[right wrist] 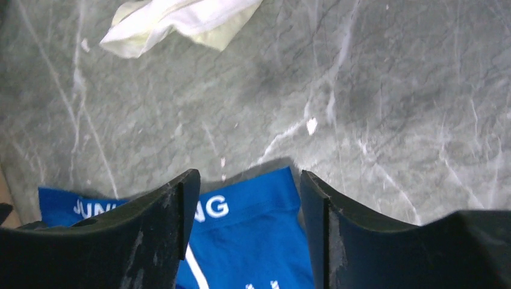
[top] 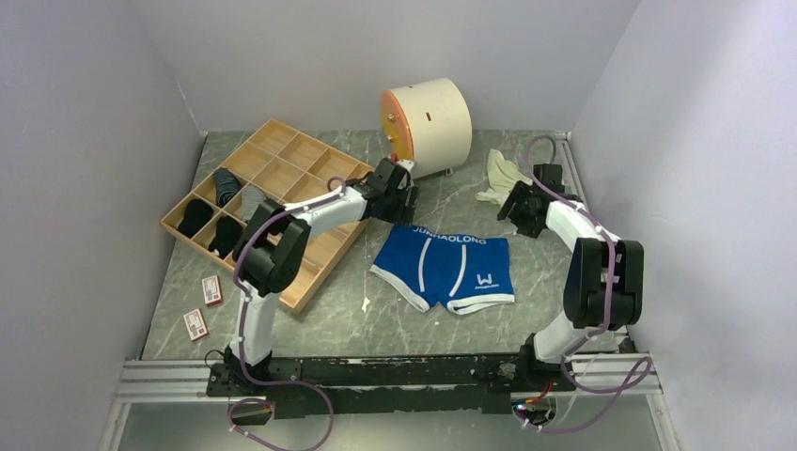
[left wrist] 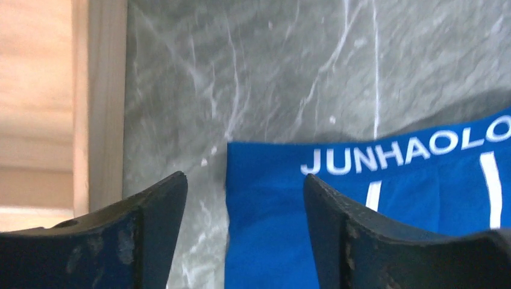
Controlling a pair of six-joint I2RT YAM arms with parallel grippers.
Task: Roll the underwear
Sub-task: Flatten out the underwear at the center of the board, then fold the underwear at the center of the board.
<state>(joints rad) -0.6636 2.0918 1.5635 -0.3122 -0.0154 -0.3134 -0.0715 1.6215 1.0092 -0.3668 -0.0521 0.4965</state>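
Hovering left gripper (top: 398, 203) and right gripper (top: 518, 209), jaws apart, over waistband corners of underwear (top: 444, 268). Noting bare desk (top: 376, 319) round its edges; seeing dark socks (top: 225, 187) in left compartments of tray (top: 301, 150).

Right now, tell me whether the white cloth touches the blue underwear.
Apart. The right wrist view shows a stretch of bare table between the white cloth and the blue underwear.
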